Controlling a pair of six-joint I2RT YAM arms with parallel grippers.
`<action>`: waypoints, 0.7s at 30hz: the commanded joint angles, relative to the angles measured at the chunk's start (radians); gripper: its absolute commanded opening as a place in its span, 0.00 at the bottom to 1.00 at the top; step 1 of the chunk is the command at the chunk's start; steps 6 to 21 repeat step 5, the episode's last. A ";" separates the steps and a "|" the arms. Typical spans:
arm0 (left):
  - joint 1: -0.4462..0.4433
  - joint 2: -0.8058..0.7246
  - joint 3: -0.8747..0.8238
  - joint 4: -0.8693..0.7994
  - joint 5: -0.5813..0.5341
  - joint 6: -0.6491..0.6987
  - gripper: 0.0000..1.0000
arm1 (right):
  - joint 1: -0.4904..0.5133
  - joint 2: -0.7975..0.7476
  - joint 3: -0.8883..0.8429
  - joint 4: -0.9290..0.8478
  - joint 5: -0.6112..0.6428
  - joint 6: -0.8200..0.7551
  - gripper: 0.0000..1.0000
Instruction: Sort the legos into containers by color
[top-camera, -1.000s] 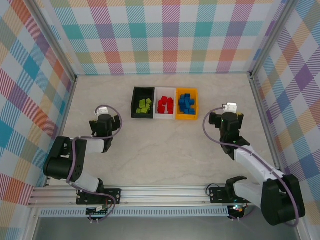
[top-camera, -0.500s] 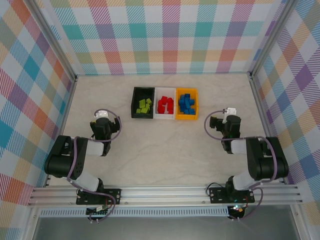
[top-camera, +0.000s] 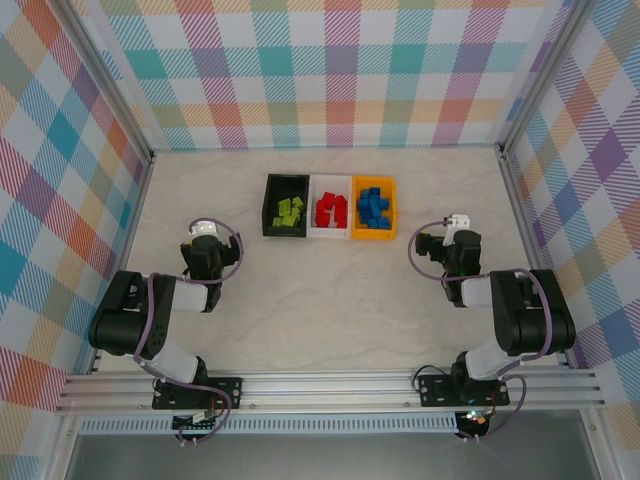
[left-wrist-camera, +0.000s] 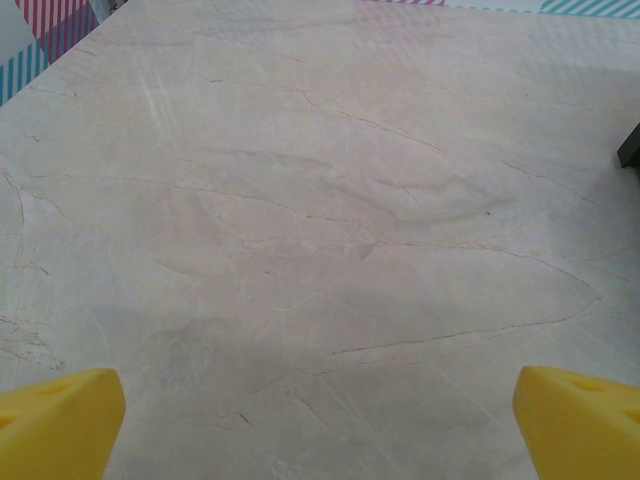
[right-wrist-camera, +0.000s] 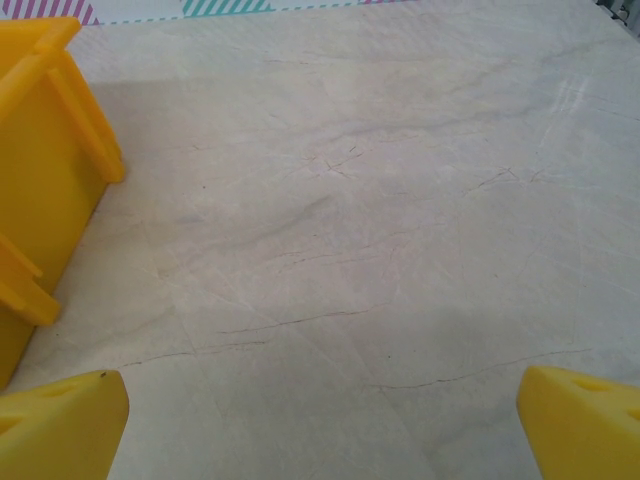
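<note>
Already sorted: legos (top-camera: 331, 210) in containers (top-camera: 393, 226) by color.

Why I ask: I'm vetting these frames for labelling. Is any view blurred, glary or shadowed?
Top external: sharp, evenly lit, the legos distinct by colour. Left wrist: the table is crisp, a soft shadow darkens its near part, the jaws blur at the corners. Right wrist: similar, with the orange-yellow bin slightly soft.

Black bin (top-camera: 268, 205) is holding lime legos (top-camera: 290, 212), white bin (top-camera: 331, 184) red legos (top-camera: 331, 210), orange-yellow bin (top-camera: 373, 237) blue legos (top-camera: 374, 207) with its yellow wall showing left of right gripper (right-wrist-camera: 320, 420); that one and left gripper (left-wrist-camera: 320, 420) are wearing yellow fingertips (right-wrist-camera: 60, 425), table (top-camera: 320, 290) is reading veined beige, walls (top-camera: 320, 70) pastel plaid.
</note>
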 joint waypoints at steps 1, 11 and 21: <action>0.010 0.000 0.011 0.025 0.008 0.007 1.00 | -0.007 -0.017 0.007 0.041 -0.021 0.008 1.00; 0.009 0.000 0.011 0.027 0.008 0.007 1.00 | -0.007 -0.017 0.007 0.042 -0.020 0.008 1.00; 0.009 0.000 0.011 0.027 0.008 0.007 1.00 | -0.007 -0.017 0.007 0.042 -0.020 0.008 1.00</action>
